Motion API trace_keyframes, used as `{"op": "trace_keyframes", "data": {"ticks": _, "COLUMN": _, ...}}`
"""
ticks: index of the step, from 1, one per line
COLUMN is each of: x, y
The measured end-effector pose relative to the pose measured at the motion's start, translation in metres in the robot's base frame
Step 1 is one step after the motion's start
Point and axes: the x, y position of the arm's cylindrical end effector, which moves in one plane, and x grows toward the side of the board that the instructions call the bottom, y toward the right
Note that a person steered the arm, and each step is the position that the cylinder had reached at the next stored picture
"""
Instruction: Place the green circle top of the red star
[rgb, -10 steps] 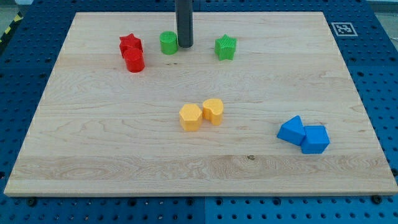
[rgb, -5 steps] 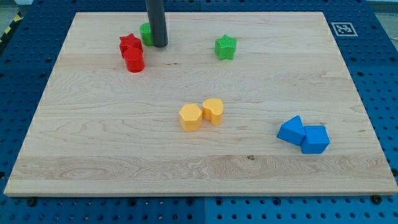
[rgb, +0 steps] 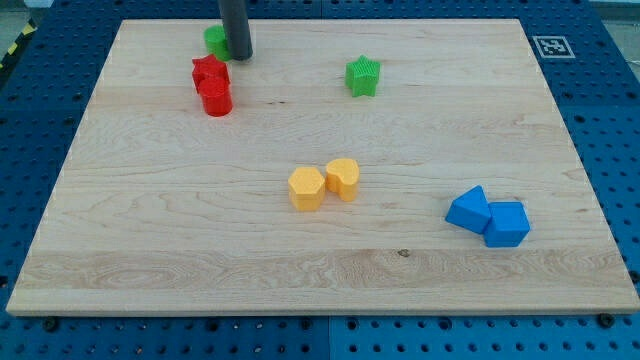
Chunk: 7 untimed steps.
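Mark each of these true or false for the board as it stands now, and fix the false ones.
1. My tip sits at the view's right of the green circle block. True.
2. The green circle lies toward the view's top from the red star block. True.
3. The two yellow blocks sit by the view's left edge. False: they are near the middle of the wooden board.
4. The green star block touches the red cylinder block. False: they are well apart.

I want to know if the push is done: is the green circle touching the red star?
It looks so. The camera view shows no bare wood between the green circle and the red star below it.
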Motion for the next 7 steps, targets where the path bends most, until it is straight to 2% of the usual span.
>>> {"op": "trace_keyframes", "data": {"ticks": 7, "x": 0.006, "y": -0.022}}
